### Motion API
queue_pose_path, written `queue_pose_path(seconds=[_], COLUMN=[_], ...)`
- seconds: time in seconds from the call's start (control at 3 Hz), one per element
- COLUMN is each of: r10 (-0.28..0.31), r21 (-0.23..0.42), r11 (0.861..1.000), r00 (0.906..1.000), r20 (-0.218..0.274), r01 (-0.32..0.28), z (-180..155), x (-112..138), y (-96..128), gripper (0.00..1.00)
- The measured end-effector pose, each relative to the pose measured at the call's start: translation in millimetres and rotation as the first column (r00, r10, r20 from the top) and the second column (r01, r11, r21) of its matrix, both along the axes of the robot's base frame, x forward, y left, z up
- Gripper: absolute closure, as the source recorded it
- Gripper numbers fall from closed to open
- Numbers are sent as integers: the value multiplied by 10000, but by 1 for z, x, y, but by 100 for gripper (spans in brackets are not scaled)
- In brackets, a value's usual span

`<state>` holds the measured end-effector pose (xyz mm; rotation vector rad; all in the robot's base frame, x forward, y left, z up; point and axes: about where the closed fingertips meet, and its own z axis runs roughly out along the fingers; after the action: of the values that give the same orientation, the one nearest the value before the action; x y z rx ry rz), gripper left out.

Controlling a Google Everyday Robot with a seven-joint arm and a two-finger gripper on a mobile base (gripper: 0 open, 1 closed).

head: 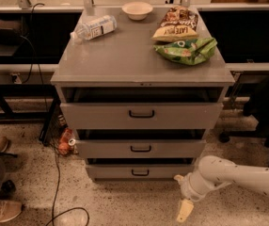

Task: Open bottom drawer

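The bottom drawer (111,172) is the lowest, narrowest grey front of the cabinet, with a small black loop handle (140,173). It stands slightly out from the cabinet, with a dark gap above it. My gripper (182,195) is low near the floor, a little in front of the drawer's right end. Its cream fingertips (185,211) are spread apart and hold nothing. It does not touch the handle. The white arm (238,175) comes in from the right.
The middle drawer (101,149) and top drawer (97,115) also stand slightly out. On the cabinet top (125,60) lie a water bottle (93,28), a bowl (137,10) and chip bags (184,34). A person's foot (3,211), cables and cans (65,142) are on the floor at left.
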<state>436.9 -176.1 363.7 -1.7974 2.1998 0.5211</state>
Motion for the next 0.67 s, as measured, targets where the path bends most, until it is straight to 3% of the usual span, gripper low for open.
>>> queue_pose_path(seconds=[0.67], r10=[945], r21=[-52], r11=[9955], r00=[9901], r20=[1041], r01=[-945], z=[-80], x=[28], y=[-26], gripper=[0])
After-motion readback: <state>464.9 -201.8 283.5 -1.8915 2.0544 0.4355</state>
